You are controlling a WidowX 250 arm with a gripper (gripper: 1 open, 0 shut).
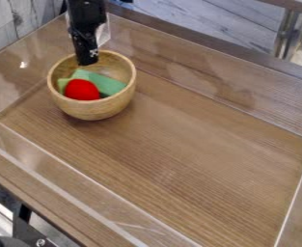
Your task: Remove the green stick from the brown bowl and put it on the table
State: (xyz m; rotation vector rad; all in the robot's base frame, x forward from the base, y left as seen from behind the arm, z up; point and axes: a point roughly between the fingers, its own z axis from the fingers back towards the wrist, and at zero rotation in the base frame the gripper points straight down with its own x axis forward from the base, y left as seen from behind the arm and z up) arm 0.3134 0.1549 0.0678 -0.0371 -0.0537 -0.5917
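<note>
Camera: the green stick (107,85) lies in the bowl (94,109) below the gripper (88,61).

The brown wood-grain table (192,145) looks like wood, with streaked grain and a soft sheen rather than a high gloss. The round, light tan bowl (78,111) also looks wooden, its wall smooth. Inside it, the bright red round ball (82,90) has a smooth surface, and the light-green block (108,83) looks smooth and matt. The low clear walls along the table's edges (50,180) look like plastic.
</note>
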